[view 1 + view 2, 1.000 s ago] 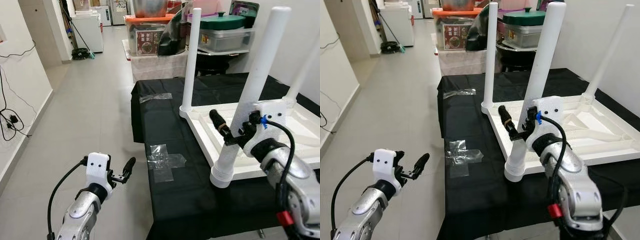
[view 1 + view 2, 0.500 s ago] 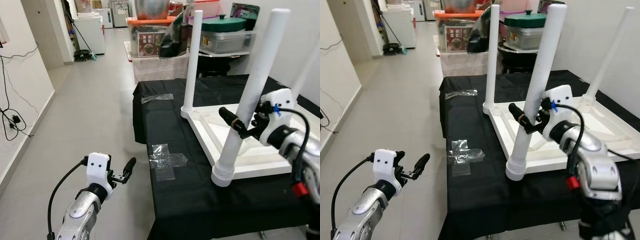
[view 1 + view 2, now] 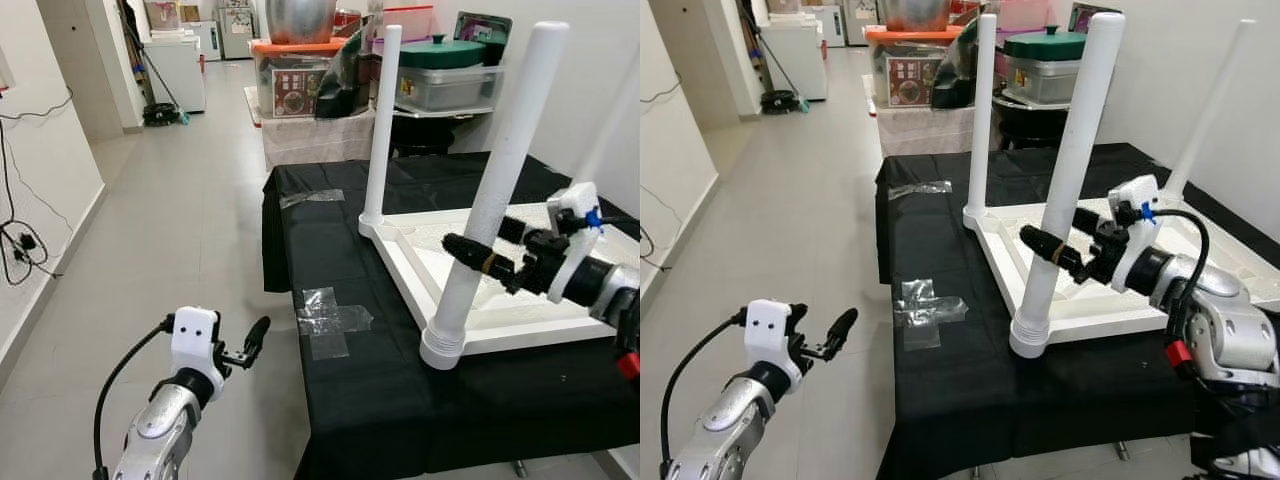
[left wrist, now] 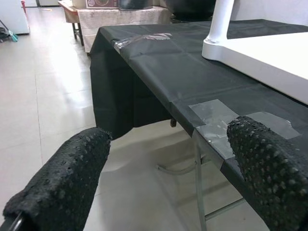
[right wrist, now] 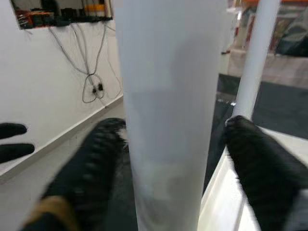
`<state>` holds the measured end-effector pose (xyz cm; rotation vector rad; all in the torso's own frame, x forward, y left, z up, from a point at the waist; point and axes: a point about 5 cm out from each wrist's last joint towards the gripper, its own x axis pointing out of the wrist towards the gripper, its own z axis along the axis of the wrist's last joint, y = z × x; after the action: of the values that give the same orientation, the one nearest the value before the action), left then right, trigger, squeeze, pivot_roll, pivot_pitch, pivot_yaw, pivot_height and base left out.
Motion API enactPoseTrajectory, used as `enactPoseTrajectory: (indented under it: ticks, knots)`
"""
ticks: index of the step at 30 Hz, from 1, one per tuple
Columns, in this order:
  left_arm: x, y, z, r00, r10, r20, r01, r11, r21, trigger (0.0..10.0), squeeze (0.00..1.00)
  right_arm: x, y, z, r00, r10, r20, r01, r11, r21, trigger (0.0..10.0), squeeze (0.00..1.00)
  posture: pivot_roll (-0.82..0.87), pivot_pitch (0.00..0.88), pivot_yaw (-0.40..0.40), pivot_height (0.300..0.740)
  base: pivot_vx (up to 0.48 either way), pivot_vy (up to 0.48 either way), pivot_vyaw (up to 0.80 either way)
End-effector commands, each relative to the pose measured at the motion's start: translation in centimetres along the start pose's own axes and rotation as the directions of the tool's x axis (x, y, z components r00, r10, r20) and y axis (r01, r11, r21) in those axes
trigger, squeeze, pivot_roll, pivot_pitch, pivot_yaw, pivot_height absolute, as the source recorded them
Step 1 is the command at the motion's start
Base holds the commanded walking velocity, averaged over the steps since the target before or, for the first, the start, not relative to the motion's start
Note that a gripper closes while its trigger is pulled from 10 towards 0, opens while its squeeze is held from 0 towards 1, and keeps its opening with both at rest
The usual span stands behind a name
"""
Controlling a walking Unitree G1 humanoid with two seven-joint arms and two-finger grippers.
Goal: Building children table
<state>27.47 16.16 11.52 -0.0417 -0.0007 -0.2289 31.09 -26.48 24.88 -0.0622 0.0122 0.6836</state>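
On the black-draped surface (image 3: pixel 350 400), an upturned white plastic children's table (image 3: pixel 500 300) lies; its upright near-corner leg (image 3: pixel 490 200) stands between the right pincer's (image 3: pixel 1065 245) spread fingers, ungripped. The left pincer (image 3: pixel 250 345) idles open.

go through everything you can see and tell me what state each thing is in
Table top: upside down on the black cloth.
Near leg: upright in its corner socket.
Far leg: upright in its socket.
Right gripper: open, fingers either side of the near leg.
Left gripper: open, idle over the floor.
Tape: stuck flat on the cloth.
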Motion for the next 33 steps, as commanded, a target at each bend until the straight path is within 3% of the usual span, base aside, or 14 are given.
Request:
enactPoseTrajectory:
  ticks: [1,5,6,8,9,18,22,26,27,28,29,31,32,33]
  knots:
    - [-0.1,0.1,-0.2,1.0,0.002,-0.009,-0.001,1.0,0.008,10.0,0.0,0.1,-0.2,0.2,1.0,0.015,-0.002,-0.015,1.0,-0.022,3.8,0.0,0.0,0.0,-0.002,0.74,0.0,0.0,0.0]
    - [-0.2,0.1,-0.2,1.0,0.002,-0.01,-0.002,1.0,0.008,10.0,0.0,0.2,-0.3,0.3,0.999,0.034,0.001,-0.034,0.999,-0.016,3.7,0.0,0.0,0.0,-0.002,0.74,0.0,0.0,0.0]
    - [-0.2,0.1,-0.2,1.0,0.002,-0.01,-0.002,1.0,0.008,10.0,0.0,0.3,-0.3,0.1,0.999,0.042,-0.001,-0.042,0.999,-0.011,2.4,0.0,0.0,0.0,-0.005,0.74,0.0,0.0,0.0]
    - [-0.2,0.1,-0.2,1.0,0.002,-0.01,-0.002,1.0,0.008,10.0,0.0,0.4,-0.3,0.0,0.999,0.051,-0.002,-0.051,0.999,-0.008,2.9,0.0,0.0,0.0,-0.005,0.74,0.0,0.0,0.0]
    - [-0.2,0.1,-0.2,1.0,0.002,-0.01,-0.002,1.0,0.008,10.0,0.0,0.5,-0.2,-0.1,0.998,0.06,0.001,-0.06,0.998,-0.003,0.0,0.0,0.0,0.0,-0.005,0.74,0.0,0.0,0.0]
    - [-0.2,0.1,-0.2,1.0,0.0,-0.011,0.0,1.0,0.009,10.0,0.0,0.5,-0.1,-0.3,0.999,0.042,0.028,-0.042,0.999,-0.008,0.0,0.0,0.0,0.0,-0.004,0.74,0.0,0.0,0.0]
    - [-0.2,0.1,-0.3,1.0,0.001,-0.013,-0.001,1.0,0.009,10.0,0.0,0.9,0.7,-1.0,0.999,-0.026,0.024,0.026,1.0,-0.018,0.0,0.0,0.0,0.0,-0.003,0.74,0.0,0.0,0.0]
    - [-0.2,0.1,-0.4,1.0,0.001,-0.015,-0.001,1.0,0.008,10.0,0.0,1.6,2.6,-2.1,0.995,-0.096,0.024,0.096,0.995,0.0,0.0,0.0,-0.01,0.0,0.0,0.74,0.0,0.0,0.0]
    - [-0.2,0.1,-0.4,1.0,0.002,-0.016,-0.002,1.0,0.008,10.0,0.0,2.4,3.9,-3.1,0.979,-0.205,0.003,0.205,0.979,-0.011,0.0,0.0,-0.01,0.0,0.002,0.74,0.0,0.0,0.0]
    - [-0.2,0.1,-0.4,1.0,0.002,-0.016,-0.002,1.0,0.009,10.0,0.0,2.9,4.9,-4.1,0.935,-0.354,-0.032,0.354,0.935,0.023,0.0,0.0,0.0,0.0,0.004,0.74,0.0,0.0,0.0]
    - [-0.2,0.1,-0.4,1.0,0.002,-0.016,-0.002,1.0,0.009,10.0,0.0,2.9,4.9,-4.1,0.935,-0.354,-0.032,0.354,0.935,0.023,0.0,0.0,0.0,0.0,0.004,0.74,0.0,0.0,0.0]
    - [-0.1,0.1,-0.3,1.0,0.001,-0.015,-0.001,1.0,0.01,10.0,0.0,2.9,5.7,-4.9,0.848,-0.525,-0.073,0.529,0.848,0.036,0.0,0.0,0.0,0.0,0.002,0.74,0.0,0.0,0.0]
    - [-0.1,0.1,-0.3,1.0,0.001,-0.015,-0.001,1.0,0.01,10.0,0.0,2.9,5.7,-4.9,0.848,-0.525,-0.073,0.529,0.848,0.036,0.0,0.0,0.0,0.0,0.002,0.74,0.0,0.0,0.0]
    - [-0.1,0.1,-0.3,1.0,0.002,-0.015,-0.002,1.0,0.011,10.0,0.0,3.0,6.1,-4.9,0.81,-0.581,-0.079,0.586,0.809,0.051,0.0,0.0,-0.01,0.0,0.006,0.74,0.0,0.0,0.0]
